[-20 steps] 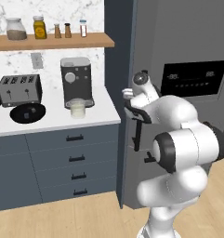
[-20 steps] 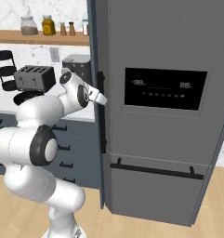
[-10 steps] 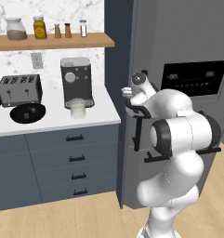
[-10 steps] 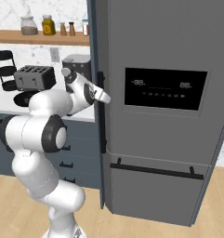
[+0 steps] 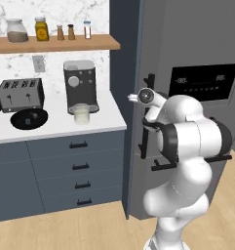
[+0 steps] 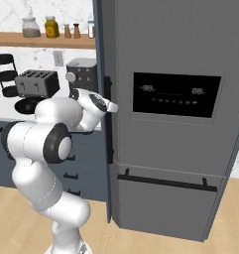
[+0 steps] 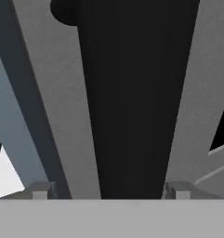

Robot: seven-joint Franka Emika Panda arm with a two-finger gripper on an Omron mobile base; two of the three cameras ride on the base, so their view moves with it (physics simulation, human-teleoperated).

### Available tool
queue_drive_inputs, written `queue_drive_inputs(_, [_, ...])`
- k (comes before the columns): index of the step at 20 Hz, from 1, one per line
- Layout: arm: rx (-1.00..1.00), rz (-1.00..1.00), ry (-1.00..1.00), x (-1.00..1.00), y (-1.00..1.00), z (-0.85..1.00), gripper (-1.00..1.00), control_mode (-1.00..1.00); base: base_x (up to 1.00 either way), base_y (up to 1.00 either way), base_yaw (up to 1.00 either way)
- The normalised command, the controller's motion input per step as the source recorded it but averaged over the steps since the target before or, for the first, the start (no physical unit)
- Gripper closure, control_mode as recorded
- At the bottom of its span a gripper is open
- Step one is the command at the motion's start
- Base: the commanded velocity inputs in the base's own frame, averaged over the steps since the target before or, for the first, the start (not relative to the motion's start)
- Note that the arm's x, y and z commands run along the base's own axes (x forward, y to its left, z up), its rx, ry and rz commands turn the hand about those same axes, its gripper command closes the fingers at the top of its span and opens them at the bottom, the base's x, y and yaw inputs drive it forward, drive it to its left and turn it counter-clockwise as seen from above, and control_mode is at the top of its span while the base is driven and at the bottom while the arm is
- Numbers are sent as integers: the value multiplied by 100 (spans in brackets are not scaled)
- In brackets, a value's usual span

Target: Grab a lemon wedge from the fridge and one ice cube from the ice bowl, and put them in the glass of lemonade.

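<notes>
Reaching across to the fridge (image 6: 165, 59), the arm is putting its gripper (image 7: 108, 188) right up against the door's upright black handle (image 7: 127, 93). In the hand view the bar is running straight between the two fingertips (image 7: 39, 189), one tip sitting on each side of it, so the jaws are standing wide open, clearly wider than the handle; they are not closed on it. The fridge door is sitting shut. Left of the fridge, on the counter (image 5: 55, 128), the glass (image 5: 81, 112) is standing in front of the coffee machine (image 5: 80, 85), and the black dish (image 5: 29, 118) is lying before the toaster (image 5: 20, 94), well apart from the gripper.
</notes>
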Motion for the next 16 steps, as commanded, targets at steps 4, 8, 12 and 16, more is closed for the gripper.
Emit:
queue_drive_inputs(4, [0, 0, 4, 27, -1, -2, 100, -100, 0, 0, 0])
queue_drive_inputs(8, [1, -2, 14, -26, -41, 0, 100, -100, 0, 0, 0])
queue_drive_inputs(12, [4, -8, 20, -68, -74, 0, 100, -100, 0, 0, 0])
queue_drive_inputs(16, [8, -11, 28, -93, -74, 0, 100, -100, 0, 0, 0])
